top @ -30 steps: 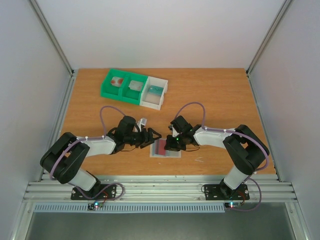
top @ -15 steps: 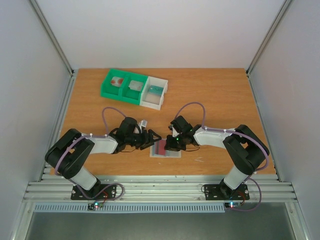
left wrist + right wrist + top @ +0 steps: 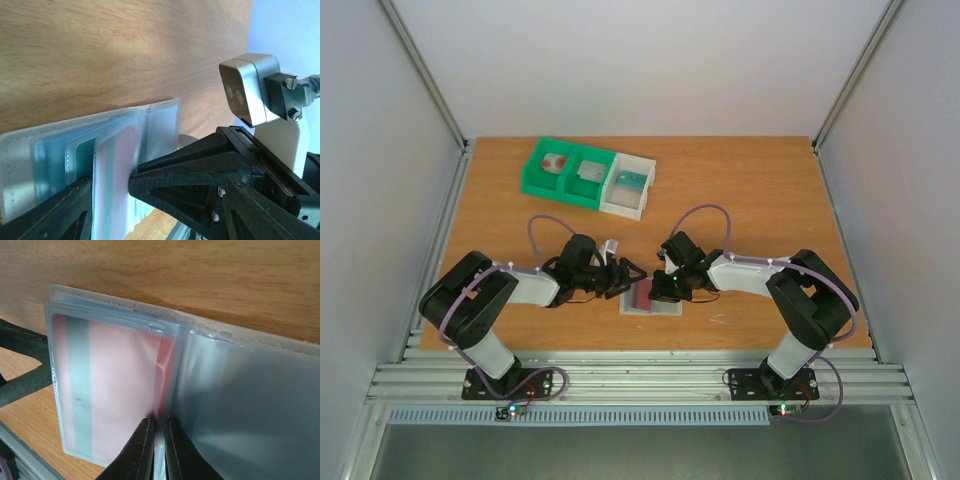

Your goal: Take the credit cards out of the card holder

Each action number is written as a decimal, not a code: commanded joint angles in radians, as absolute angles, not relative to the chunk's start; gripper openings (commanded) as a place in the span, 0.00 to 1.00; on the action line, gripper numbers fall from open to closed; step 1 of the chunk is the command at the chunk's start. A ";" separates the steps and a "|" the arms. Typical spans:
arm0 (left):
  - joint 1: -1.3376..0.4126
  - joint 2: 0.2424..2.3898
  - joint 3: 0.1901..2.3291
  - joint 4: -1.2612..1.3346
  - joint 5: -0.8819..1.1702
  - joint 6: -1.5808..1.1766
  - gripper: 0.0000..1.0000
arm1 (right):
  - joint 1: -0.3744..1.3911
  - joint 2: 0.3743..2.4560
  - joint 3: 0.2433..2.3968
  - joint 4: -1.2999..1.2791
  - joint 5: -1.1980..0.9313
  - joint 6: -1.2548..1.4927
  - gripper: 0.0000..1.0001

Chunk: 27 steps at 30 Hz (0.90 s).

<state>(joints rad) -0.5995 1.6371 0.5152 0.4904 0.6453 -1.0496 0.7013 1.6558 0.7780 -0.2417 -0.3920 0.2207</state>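
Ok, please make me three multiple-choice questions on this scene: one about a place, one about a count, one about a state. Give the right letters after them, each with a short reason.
1. Where on the table does the tray stand?
A. far left
B. near right
C. between the arm bases

2. How many compartments has the tray?
A. two
B. three
C. five

3. How is the right gripper?
A. wide open over bare wood
B. holding the tray
C. shut on a thin leaf of the holder

Answers:
1 A: the top view shows it at the back, left of the middle.
2 B: two green ones and one white one.
3 C: its wrist view shows the fingertips pinched together on a leaf at the holder's fold.
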 commanded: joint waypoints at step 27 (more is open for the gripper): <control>-0.736 1.614 0.624 0.487 0.599 -1.092 0.69 | 0.707 1.465 0.695 -0.344 -0.228 0.226 0.26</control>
